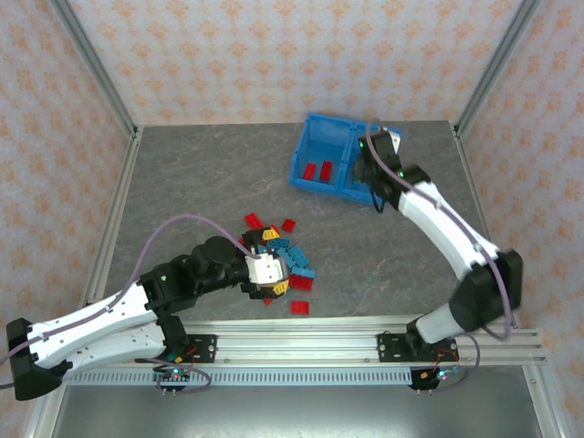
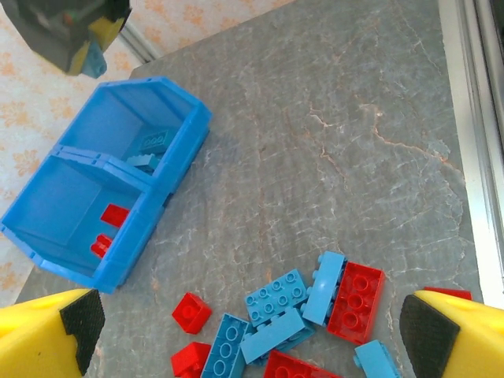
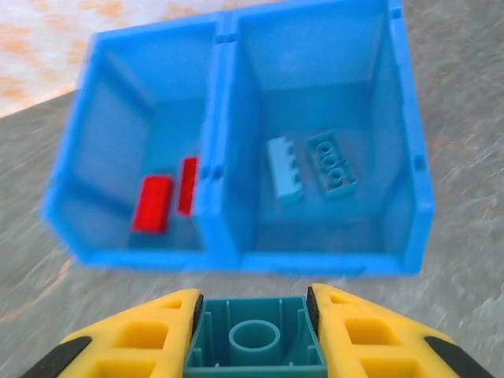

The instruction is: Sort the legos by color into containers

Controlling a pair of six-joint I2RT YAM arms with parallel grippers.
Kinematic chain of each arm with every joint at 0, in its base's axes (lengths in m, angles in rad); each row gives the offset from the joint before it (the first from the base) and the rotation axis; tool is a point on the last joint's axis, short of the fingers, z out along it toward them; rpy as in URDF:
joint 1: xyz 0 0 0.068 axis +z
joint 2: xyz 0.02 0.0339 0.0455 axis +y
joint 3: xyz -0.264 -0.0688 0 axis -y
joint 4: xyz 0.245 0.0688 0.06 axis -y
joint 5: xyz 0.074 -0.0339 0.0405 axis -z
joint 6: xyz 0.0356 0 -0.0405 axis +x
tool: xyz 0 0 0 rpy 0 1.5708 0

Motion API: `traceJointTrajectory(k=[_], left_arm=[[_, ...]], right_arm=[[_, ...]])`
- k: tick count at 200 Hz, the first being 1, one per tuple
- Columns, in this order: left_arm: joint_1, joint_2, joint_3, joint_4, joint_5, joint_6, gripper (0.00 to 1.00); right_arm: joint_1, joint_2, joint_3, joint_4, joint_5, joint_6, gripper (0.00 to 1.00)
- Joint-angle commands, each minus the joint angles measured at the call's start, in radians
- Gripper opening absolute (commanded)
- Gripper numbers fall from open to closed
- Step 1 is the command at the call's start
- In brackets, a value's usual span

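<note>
The containers are one blue two-compartment bin point(image 1: 305, 139) at the back right of the table. Two red legos point(image 3: 153, 203) lie in its left compartment and two light blue ones point(image 3: 311, 165) in its right. My right gripper point(image 3: 253, 315) is shut on a teal lego point(image 3: 253, 342) with its hollow underside toward the camera, just short of the bin's near wall point(image 3: 236, 258). Seen from above, that gripper point(image 1: 369, 172) hangs at the bin's right compartment. A mixed pile of red and blue legos point(image 2: 307, 307) lies under my open left gripper point(image 2: 252, 339), whose pads straddle it without touching.
Metal frame posts point(image 1: 100, 82) and patterned walls enclose the grey table point(image 1: 201, 182). A rail point(image 1: 365, 342) runs along the near edge. A few red legos point(image 1: 298, 307) lie loose around the pile point(image 1: 287, 260). Bare tabletop separates the pile from the bin.
</note>
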Motion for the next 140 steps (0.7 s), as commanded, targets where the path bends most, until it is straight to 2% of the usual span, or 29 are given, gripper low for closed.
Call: traceJointTrajectory(k=[1, 22, 56, 70, 87, 110, 140], left_arm=[[0.004, -0.026, -0.011, 0.032, -0.008, 0.017, 1.00], [0.005, -0.017, 0.004, 0.006, -0.022, 0.031, 1.00], [0.005, -0.011, 0.009, -0.006, -0.041, 0.038, 1.00], [0.006, -0.007, 0.011, -0.012, -0.053, 0.040, 1.00], [0.008, 0.002, 0.015, -0.018, -0.065, 0.042, 1.00], [0.008, 0.009, 0.011, -0.018, -0.062, 0.047, 1.00], [0.009, 0.026, 0.009, -0.012, -0.060, 0.047, 1.00]], right_arm=[[-0.080, 0.168, 0.119, -0.023, 0.000, -0.063, 0.29], [-0.124, 0.332, 0.265, -0.047, -0.034, -0.064, 0.29], [-0.180, 0.574, 0.535, -0.133, -0.020, -0.066, 0.31], [-0.198, 0.663, 0.669, -0.205, -0.021, -0.063, 0.34], [-0.205, 0.751, 0.807, -0.280, -0.019, -0.068, 0.43], [-0.207, 0.804, 0.914, -0.333, -0.019, -0.084, 0.51], [-0.206, 0.755, 0.916, -0.353, -0.053, -0.089, 0.51]])
